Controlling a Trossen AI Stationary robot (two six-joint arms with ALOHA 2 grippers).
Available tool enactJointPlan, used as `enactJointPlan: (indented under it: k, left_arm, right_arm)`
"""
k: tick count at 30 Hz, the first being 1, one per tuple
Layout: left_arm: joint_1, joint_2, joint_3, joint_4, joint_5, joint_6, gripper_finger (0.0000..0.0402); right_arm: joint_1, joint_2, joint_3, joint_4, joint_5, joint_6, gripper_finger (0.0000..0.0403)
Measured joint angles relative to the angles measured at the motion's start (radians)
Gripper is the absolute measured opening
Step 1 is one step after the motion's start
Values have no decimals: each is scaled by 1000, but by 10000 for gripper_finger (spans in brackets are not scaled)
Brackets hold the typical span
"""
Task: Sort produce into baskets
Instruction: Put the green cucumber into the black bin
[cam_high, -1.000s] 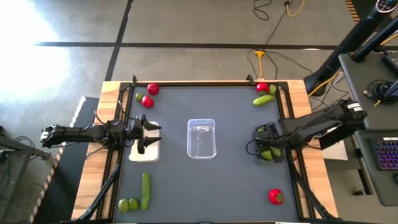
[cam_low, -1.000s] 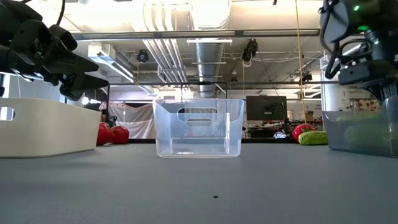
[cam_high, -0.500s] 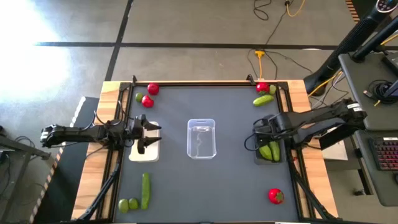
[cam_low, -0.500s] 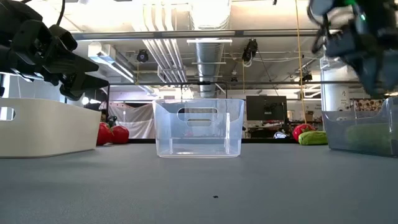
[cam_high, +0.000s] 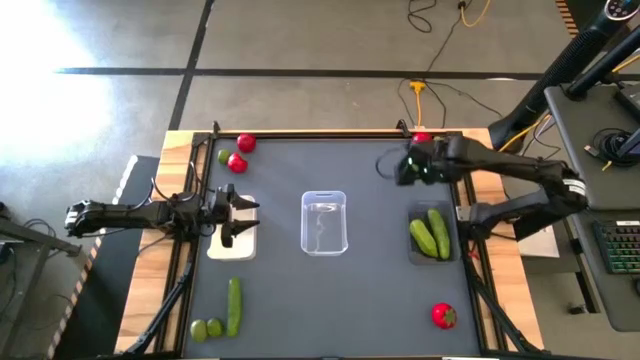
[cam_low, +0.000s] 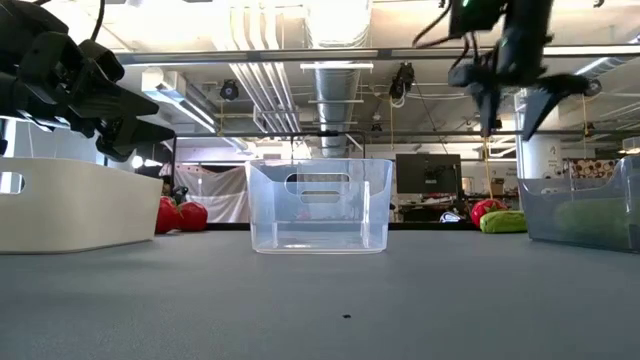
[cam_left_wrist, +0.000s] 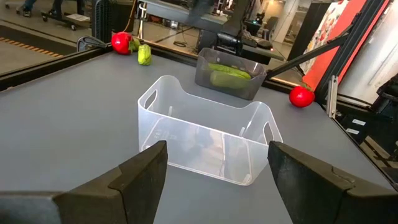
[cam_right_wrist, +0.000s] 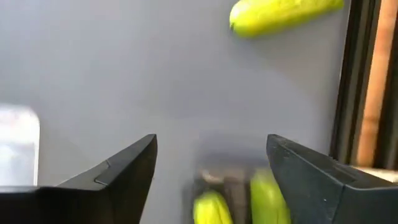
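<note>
My right gripper (cam_high: 408, 168) (cam_right_wrist: 211, 142) hangs open and empty above the table's far right part, fingers pointing down (cam_low: 510, 112). A green cucumber piece (cam_right_wrist: 283, 12) lies on the mat beyond it, next to a red fruit (cam_high: 421, 139). The dark grey basket (cam_high: 418, 256) holds two cucumber pieces (cam_high: 433, 235). My left gripper (cam_high: 232, 215) (cam_left_wrist: 217, 149) waits open over the white basket (cam_high: 240, 247), facing the clear basket (cam_high: 324, 222). More produce lies on the mat: two red fruits (cam_high: 246, 143) and a lime (cam_high: 223, 156) far left, a cucumber (cam_high: 233, 305) and two limes (cam_high: 207, 327) near left, a red fruit (cam_high: 443, 316) near right.
A dark frame rail (cam_right_wrist: 354, 81) and the wooden table edge (cam_high: 478, 150) run along the right side, close to my right gripper. Open grey mat (cam_high: 380, 300) lies between the clear basket and the dark grey one and toward the near edge.
My right gripper has risen out of the dark grey basket and swung toward the table's far edge, turning as it went. The two cucumber pieces stay in that basket and now show uncovered. My left arm has kept still.
</note>
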Motion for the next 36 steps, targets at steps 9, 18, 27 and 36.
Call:
enactJointPlan:
  k: [9,18,27,36]
  left_arm:
    - [0,0,0,0,0,0,262]
    - [0,0,0,0,0,0,262]
    - [0,0,0,0,0,0,262]
    - [0,0,0,0,0,0,262]
  right_arm:
    - [-283,134,-38,141,-1,4,364]
    - [-390,365,-40,252,22,50,370]
    - [-454,474,-17,257,85,19,368]
    - [-473,500,0,292,104,-39,368]
